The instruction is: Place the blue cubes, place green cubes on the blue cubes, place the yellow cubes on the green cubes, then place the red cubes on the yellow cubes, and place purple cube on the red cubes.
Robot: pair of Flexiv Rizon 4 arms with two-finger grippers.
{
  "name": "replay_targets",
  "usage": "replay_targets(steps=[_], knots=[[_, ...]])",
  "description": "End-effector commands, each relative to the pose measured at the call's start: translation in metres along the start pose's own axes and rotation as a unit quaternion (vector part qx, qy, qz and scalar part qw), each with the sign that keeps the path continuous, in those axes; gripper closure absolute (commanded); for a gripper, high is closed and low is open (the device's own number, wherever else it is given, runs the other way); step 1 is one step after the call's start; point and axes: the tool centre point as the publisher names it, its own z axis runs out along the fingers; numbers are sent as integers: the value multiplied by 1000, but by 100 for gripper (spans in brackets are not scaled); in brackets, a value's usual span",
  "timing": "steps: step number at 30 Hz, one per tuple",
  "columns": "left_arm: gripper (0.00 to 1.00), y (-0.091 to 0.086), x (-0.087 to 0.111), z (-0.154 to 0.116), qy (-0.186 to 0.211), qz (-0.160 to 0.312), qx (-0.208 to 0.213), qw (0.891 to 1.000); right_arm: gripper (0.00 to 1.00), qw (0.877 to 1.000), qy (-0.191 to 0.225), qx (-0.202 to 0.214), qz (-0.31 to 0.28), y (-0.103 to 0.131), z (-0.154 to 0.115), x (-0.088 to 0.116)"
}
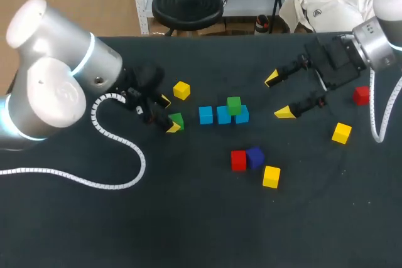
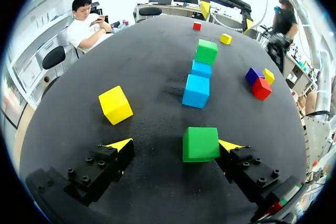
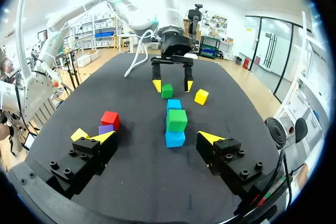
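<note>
On the dark worktop [image 1: 188, 224], the left gripper [image 1: 168, 115] is held low at the left, its fingers spread wide. A loose green cube [image 1: 177, 120] lies between them, set against one fingertip and clear of the other, so nothing is gripped. A yellow cube [image 1: 181, 90] is located just beyond this gripper. At the middle, three blue cubes [image 1: 205, 115] are arranged side by side in a row. A second green cube [image 1: 233, 105] is seated on the row toward its right end, though which blue cube bears it cannot be determined. Nearer the robot, a red cube [image 1: 238, 160] and the purple cube [image 1: 255, 156] are placed touching, with a second yellow cube [image 1: 271, 176] just beside them. The right gripper [image 1: 278, 96] is positioned to the right of the row, spread wide and empty. A third yellow cube [image 1: 342, 133] and a second red cube [image 1: 360, 95] are found apart from each other at the far right.
</note>
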Motion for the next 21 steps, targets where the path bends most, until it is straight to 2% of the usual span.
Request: replay_targets(steps=[1, 3, 4, 5, 6, 7, 8, 10, 15, 21], knots=[[0, 1, 3, 0, -4, -4, 4, 1000, 0, 1000, -1, 0, -1, 0, 0, 0], [0, -2, 1, -2, -9, -1, 5, 1000, 0, 1000, -1, 0, -1, 0, 0, 0], [9, -4, -1, -4, -13, 3, 5, 1000, 0, 1000, -1, 0, -1, 0, 0, 0], [14, -5, -1, -4, -14, 5, 6, 1000, 0, 1000, -1, 0, -1, 0, 0, 0], [24, -7, -2, -5, -15, 9, 5, 1000, 0, 1000, -1, 0, -1, 0, 0, 0], [58, -9, -3, -5, -17, 15, 6, 1000, 0, 1000, -1, 0, -1, 0, 0, 0], [58, -9, -4, -5, -18, 17, 7, 1000, 0, 1000, -1, 0, -1, 0, 0, 0], [100, -11, -4, -4, -14, 25, 11, 1000, 0, 1000, -1, 0, -1, 0, 0, 0], [100, -17, -7, -4, -6, 46, 18, 999, 0, 1000, -1, 0, -1, 0, 0, 0], [100, -30, -40, -27, 19, 91, -7, 996, 0, 1000, -1, 0, -1, 0, 0, 0]])
